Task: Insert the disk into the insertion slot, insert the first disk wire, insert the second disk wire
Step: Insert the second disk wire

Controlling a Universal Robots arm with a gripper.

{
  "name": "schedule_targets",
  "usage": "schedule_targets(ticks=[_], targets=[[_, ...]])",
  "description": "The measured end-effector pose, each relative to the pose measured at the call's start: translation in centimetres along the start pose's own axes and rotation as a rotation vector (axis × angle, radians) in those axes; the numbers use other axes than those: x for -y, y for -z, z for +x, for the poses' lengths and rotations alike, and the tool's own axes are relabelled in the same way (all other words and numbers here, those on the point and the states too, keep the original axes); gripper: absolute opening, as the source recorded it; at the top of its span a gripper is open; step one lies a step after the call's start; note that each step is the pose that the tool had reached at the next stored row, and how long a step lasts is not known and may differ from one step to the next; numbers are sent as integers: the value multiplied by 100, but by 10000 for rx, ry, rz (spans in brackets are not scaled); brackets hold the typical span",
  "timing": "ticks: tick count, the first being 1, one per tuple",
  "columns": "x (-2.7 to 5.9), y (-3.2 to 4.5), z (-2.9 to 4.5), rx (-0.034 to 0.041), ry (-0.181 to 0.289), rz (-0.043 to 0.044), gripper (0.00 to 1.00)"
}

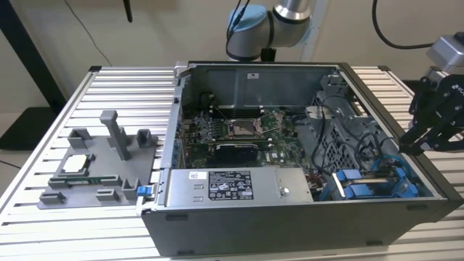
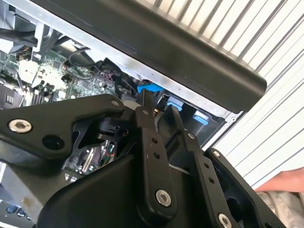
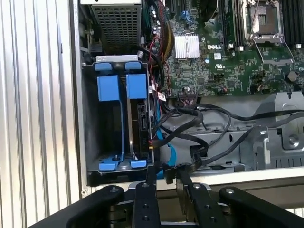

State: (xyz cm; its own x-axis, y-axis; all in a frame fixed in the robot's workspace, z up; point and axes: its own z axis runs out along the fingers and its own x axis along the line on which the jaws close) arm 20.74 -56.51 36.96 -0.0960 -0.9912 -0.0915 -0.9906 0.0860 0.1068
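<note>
One disk sat edge-on in the insertion slot, just beyond the gripper (whether it clasped anything could not be told), which hung over the case wall. The power-supply box bore a white label, its print too small to read.

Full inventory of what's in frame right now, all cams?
table: 1, silver slatted, under everything
computer case: 1, dark grey, open, on table
insertion slot: 1, grey with blue parts, case corner, exterior view's right
disk: 1, blue carrier, appears seated in the slot
wires: several black, one blue, beside the slot
motherboard: 1, green, case floor
power-supply box: 1, grey, labelled, inside case
fixture: 1, grey, on table, exterior view's left
arm: 1, silver and blue, behind the case
gripper: 1, black, over the case wall by the slot
</note>
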Motion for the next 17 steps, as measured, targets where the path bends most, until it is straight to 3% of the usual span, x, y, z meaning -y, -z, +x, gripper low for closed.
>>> schedule_targets(ticks=[7,13,17], targets=[[0,-2,0,8,-16,-2,100],[1,-5,0,81,-17,-8,100],[1,-7,1,91,-18,-9,100]])
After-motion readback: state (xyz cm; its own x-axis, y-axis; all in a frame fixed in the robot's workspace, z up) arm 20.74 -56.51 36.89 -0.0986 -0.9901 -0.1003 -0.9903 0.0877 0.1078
